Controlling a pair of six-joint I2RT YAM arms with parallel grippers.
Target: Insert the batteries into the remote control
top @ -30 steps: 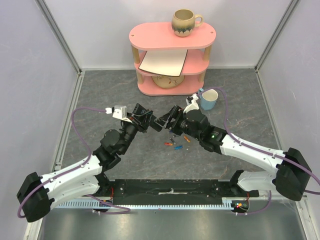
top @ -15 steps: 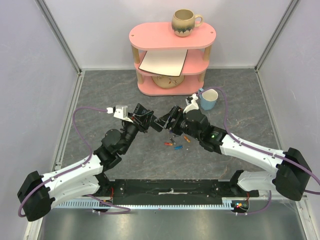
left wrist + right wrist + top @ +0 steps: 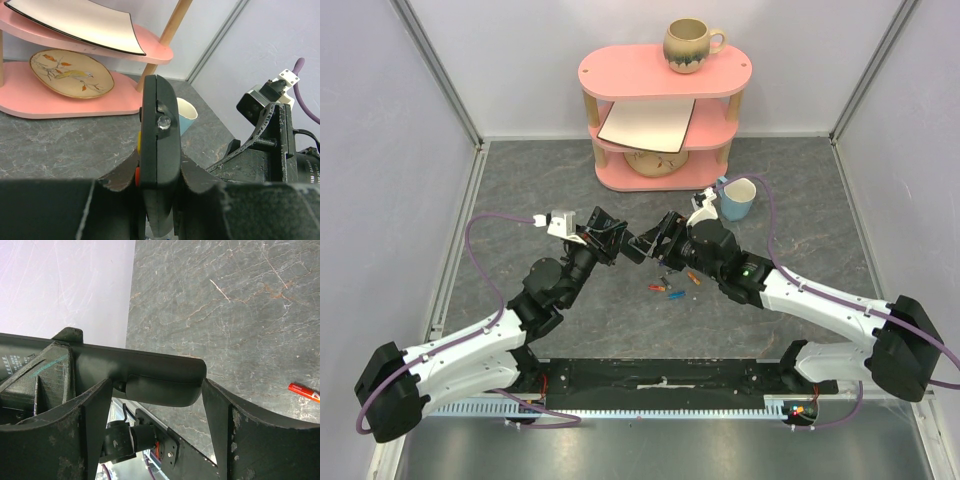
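The black remote control (image 3: 636, 245) hangs above the floor between both grippers. My left gripper (image 3: 620, 242) is shut on it. In the left wrist view the remote (image 3: 159, 135) stands edge-on between my pads (image 3: 120, 175), with yellow and red buttons on its left side. My right gripper (image 3: 652, 242) is open. Its fingers (image 3: 95, 410) straddle the remote's back end (image 3: 155, 377) with the rounded cover; I cannot tell if they press on it. Several small batteries (image 3: 667, 289), blue, red and orange, lie on the floor below. One red battery (image 3: 303, 392) shows in the right wrist view.
A pink three-tier shelf (image 3: 620, 75) stands at the back with a brown mug (image 3: 688, 45) on top, a white board (image 3: 648, 125) and a painted plate (image 3: 70, 75) inside. A white-and-blue cup (image 3: 738, 198) stands just behind my right arm.
Almost nothing. My right gripper has stayed in place at the remote; the left arm holds still.
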